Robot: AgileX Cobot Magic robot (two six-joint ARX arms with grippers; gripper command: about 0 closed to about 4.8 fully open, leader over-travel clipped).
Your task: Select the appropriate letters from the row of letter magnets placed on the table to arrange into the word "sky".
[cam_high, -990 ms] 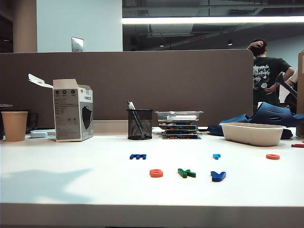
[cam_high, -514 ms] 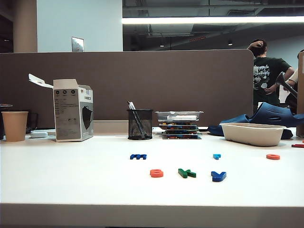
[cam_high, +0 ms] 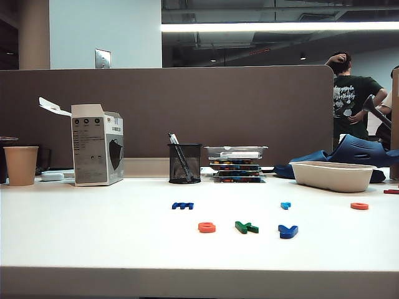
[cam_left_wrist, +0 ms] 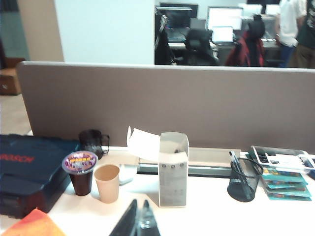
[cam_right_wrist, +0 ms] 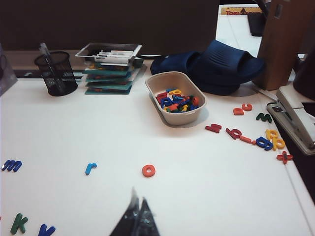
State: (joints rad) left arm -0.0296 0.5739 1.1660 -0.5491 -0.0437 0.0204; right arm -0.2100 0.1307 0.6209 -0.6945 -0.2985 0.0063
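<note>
On the white table (cam_high: 93,243), three letters lie side by side near the front: an orange-red rounded letter (cam_high: 207,227), a green angular k (cam_high: 246,227) and a dark blue y (cam_high: 287,231). Behind them lie a dark blue m (cam_high: 182,205), a light blue letter (cam_high: 285,205) and an orange-red o (cam_high: 359,205). Neither arm shows in the exterior view. My right gripper (cam_right_wrist: 138,199) is shut and empty, raised above the table on the near side of the o (cam_right_wrist: 148,170). My left gripper (cam_left_wrist: 140,204) is shut and empty, raised and facing the paper cup (cam_left_wrist: 107,183).
A beige bowl (cam_right_wrist: 182,118) of spare letters stands at the back right, with loose letters (cam_right_wrist: 266,140) and a stapler (cam_right_wrist: 295,115) beside it. Along the back stand a mesh pen holder (cam_high: 184,163), stacked trays (cam_high: 235,163), an open carton (cam_high: 96,144) and dark blue slippers (cam_right_wrist: 221,64).
A faint shadow on the table's left side has gone. The letters lie where they were.
</note>
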